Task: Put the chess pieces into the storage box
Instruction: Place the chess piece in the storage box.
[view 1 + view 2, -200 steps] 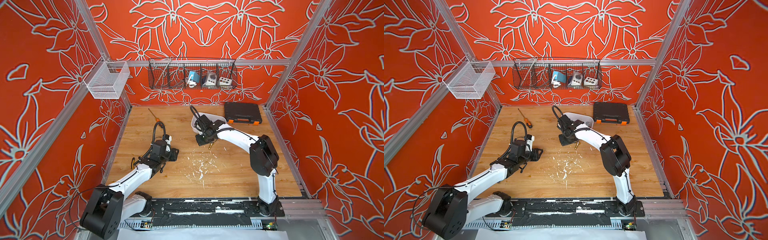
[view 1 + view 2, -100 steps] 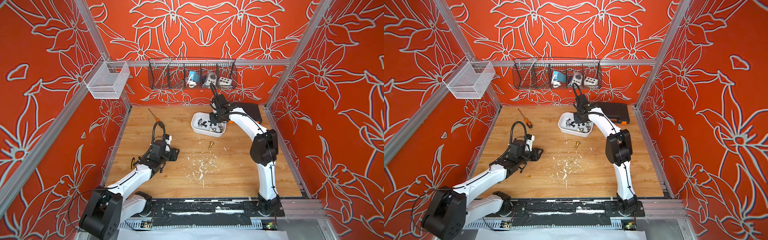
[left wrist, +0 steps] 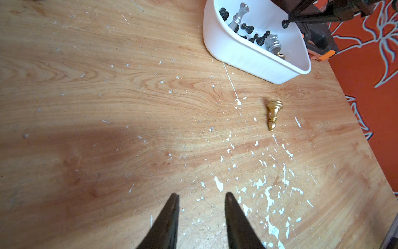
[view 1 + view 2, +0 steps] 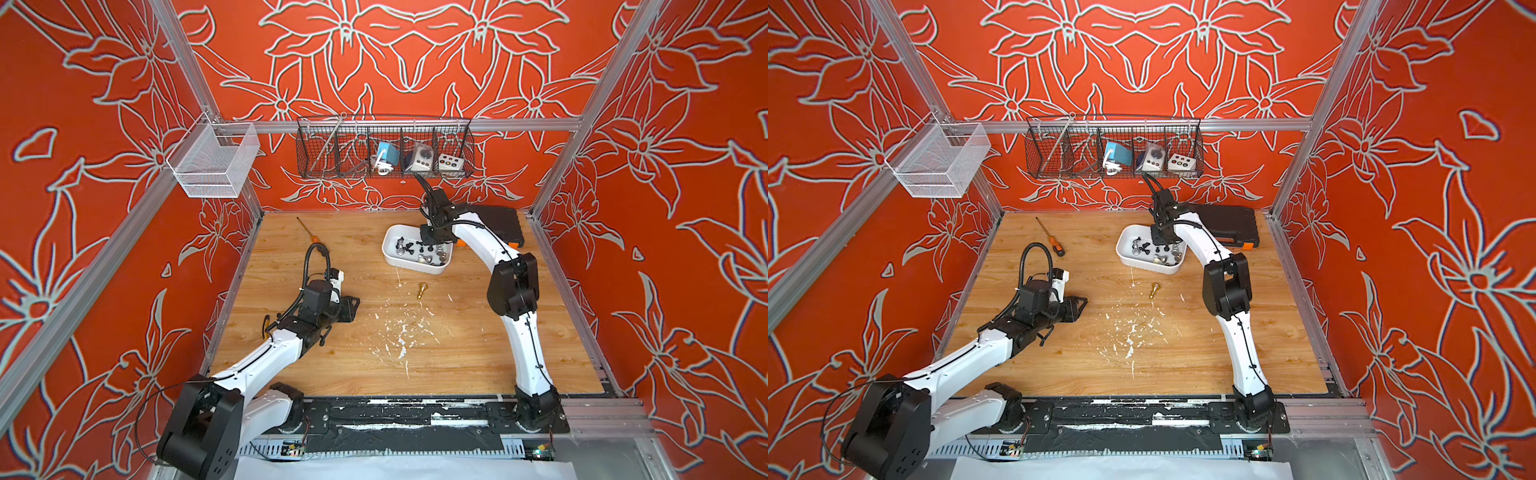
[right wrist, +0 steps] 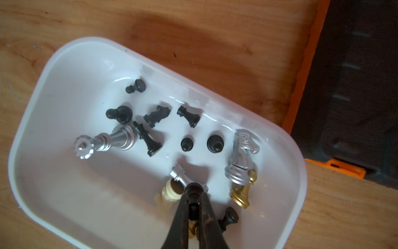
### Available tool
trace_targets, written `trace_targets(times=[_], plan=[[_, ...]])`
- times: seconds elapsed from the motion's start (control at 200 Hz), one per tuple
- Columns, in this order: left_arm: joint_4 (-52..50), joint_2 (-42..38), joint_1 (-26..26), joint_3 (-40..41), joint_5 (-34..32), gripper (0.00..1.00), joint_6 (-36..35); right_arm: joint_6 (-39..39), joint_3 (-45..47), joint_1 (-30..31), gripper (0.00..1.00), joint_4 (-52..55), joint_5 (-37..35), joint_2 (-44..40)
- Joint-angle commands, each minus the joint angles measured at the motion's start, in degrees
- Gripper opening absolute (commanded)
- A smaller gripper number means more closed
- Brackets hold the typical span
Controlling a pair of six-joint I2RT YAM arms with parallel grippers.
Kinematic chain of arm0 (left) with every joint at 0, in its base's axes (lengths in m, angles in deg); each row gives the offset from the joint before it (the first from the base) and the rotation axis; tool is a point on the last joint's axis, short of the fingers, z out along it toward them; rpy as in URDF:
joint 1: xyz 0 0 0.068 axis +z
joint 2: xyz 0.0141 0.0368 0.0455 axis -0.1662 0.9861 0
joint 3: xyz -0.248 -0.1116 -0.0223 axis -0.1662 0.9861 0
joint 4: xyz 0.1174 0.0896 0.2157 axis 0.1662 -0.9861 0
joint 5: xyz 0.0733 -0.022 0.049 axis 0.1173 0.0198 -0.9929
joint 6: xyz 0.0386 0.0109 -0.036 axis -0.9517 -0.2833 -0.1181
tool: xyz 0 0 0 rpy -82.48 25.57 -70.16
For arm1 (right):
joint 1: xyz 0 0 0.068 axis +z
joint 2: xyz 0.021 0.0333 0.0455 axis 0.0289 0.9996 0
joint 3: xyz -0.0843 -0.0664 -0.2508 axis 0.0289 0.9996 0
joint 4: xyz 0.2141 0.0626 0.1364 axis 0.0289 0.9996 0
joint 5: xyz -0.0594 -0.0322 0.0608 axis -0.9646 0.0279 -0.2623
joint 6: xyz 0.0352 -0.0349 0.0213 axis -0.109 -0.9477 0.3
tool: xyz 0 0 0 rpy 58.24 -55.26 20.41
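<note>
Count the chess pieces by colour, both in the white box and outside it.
Black pieces: 9, with one black pawn seemingly held in the right pincer
Silver pieces: 3
Gold pieces: 2, one lying out on the table
Cream piece: 1
Total: 15. A gold glint under the pincer is too hidden to count.

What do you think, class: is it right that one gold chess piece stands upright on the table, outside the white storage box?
No. The gold chess piece lies on its side, not upright, on the table outside the white storage box; the left wrist view shows it plainly.
</note>
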Motion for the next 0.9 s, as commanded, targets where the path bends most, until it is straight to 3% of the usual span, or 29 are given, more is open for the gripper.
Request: trace_targets(times=[0.0,0.18,0.33,0.525,0.896], plan=[[-0.54,-1.12,0.36,0.66,0.73,0.36,0.29,0.26,-3.56,-1.19,0.05,1.56,-2.54,2.71],[-0.71,-1.47,0.32,0.79,0.63,0.37,0.35,1.36,-6.67,-1.87,0.05,1.81,-1.09,5.09],[-0.8,-1.75,0.36,1.08,0.73,0.36,0.32,1.4,-6.23,-2.26,0.16,0.03,1.41,4.75],[-0.67,-1.83,0.3,1.12,0.72,0.37,0.43,1.17,-3.99,-2.29,0.22,-1.74,1.79,2.58],[-0.54,-1.87,0.31,1.13,0.89,0.36,0.4,1.26,0.94,-2.4,0.23,-3.2,2.05,-1.21]])
